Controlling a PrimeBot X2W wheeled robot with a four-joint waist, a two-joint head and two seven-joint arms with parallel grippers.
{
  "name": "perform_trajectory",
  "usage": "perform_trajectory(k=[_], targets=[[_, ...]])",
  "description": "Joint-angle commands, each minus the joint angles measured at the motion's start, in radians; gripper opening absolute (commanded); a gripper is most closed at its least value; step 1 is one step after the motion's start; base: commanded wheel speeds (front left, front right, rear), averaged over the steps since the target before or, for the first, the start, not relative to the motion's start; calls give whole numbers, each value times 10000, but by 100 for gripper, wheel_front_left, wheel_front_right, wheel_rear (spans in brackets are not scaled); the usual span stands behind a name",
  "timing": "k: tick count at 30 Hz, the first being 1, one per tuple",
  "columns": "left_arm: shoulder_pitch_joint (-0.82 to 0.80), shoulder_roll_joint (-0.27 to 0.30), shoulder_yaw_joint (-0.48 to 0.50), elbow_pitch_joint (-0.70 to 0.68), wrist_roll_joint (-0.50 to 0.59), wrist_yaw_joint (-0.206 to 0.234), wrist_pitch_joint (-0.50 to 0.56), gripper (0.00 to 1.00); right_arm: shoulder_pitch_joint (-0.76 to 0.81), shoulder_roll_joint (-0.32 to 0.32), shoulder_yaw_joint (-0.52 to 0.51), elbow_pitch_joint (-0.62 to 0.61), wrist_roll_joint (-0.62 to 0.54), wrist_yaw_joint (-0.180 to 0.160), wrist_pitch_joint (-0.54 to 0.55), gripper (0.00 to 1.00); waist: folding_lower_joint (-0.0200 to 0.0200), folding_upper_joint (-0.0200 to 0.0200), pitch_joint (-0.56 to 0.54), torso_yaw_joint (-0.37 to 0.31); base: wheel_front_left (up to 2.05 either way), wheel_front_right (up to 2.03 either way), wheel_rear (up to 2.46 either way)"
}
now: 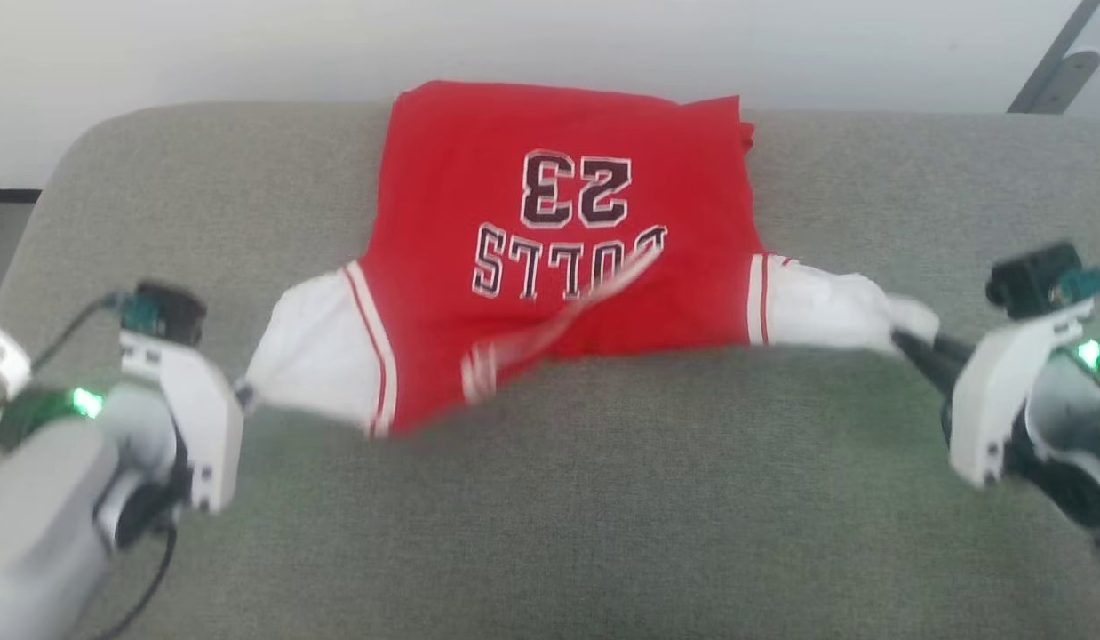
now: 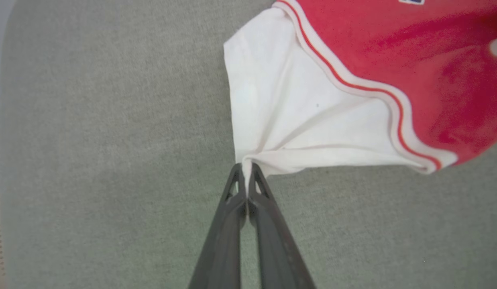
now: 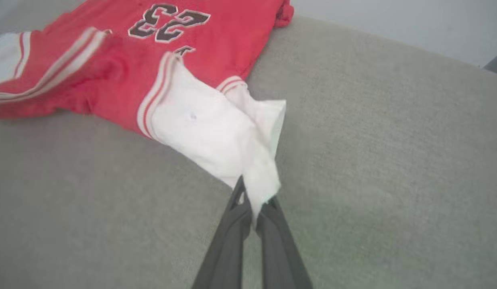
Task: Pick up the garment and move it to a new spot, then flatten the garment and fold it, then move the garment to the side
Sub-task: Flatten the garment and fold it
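Head view: red basketball shirt with white sleeves (image 1: 559, 293) lies on grey fabric-topped desk (image 1: 603, 507); left claw (image 1: 244, 395) and right claw (image 1: 905, 340) each pinch a sleeve tip, probably to pull it flat.

A plain indoor room, and the pictures do not settle whether it is a home or a lab. Under and all around the left pincer (image 1: 243, 397) and the right pincer (image 1: 901, 338) spreads a grey-green, cloth-covered tabletop (image 1: 550, 516), its corner rounded well beyond the left pincer. Past its far edge is a blank pale wall (image 1: 203, 44). A grey metal strut (image 1: 1052, 67) slants up well beyond the right pincer.
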Motion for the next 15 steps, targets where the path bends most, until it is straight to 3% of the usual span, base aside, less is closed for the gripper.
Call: perform_trajectory(k=[1,6,9,15], targets=[[519,275,69,-530,-212,334,102,0,454,-178,-85,-439,19,1,300,0,0,0,-56,-58,0,0,0],[2255,1505,34,-2764,-347,1752,520,0,2088,-583,-820,-1845,41,-2,1309,0,0,0,-95,-170,0,0,0],[3094,2013,152,-3903,-672,2605,697,0,2994,-572,-1378,-2462,69,-1,1900,0,0,0,-76,-201,0,0,0],[4469,2787,232,-5565,-1296,3860,1139,0,4463,-337,-2173,-3471,-105,1,3094,0,0,0,16,-277,0,0,0]])
